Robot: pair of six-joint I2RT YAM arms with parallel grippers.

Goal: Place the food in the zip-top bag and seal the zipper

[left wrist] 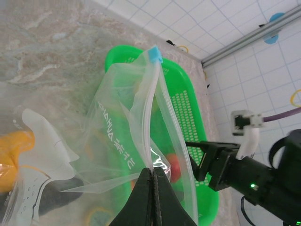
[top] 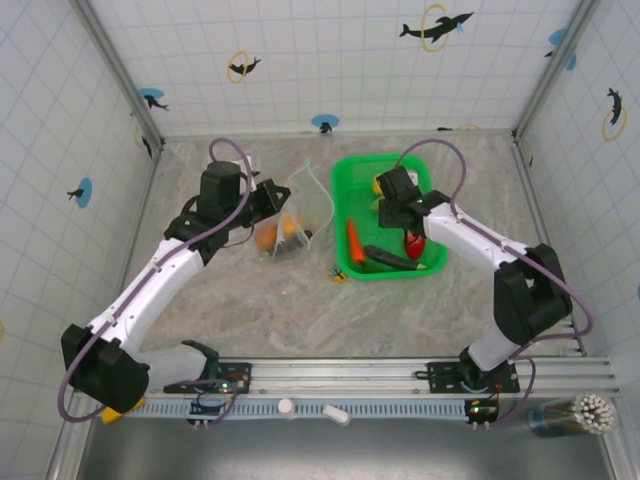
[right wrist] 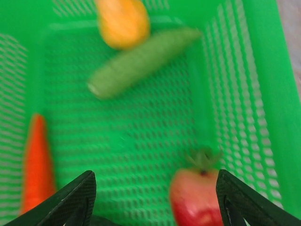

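Observation:
My left gripper is shut on the mouth edge of the zip-top bag, holding it up; its whitish zipper ends in a blue slider. Orange fruits and a dark piece lie inside the bag. My right gripper hovers open inside the green basket. The red apple lies between its fingers, close to the right one. The carrot, cucumber and a yellow-orange fruit lie around it.
A dark long vegetable lies along the basket's near side. A tiny yellow-and-black trinket sits on the table by the basket's near left corner. Tiled walls enclose the table on three sides.

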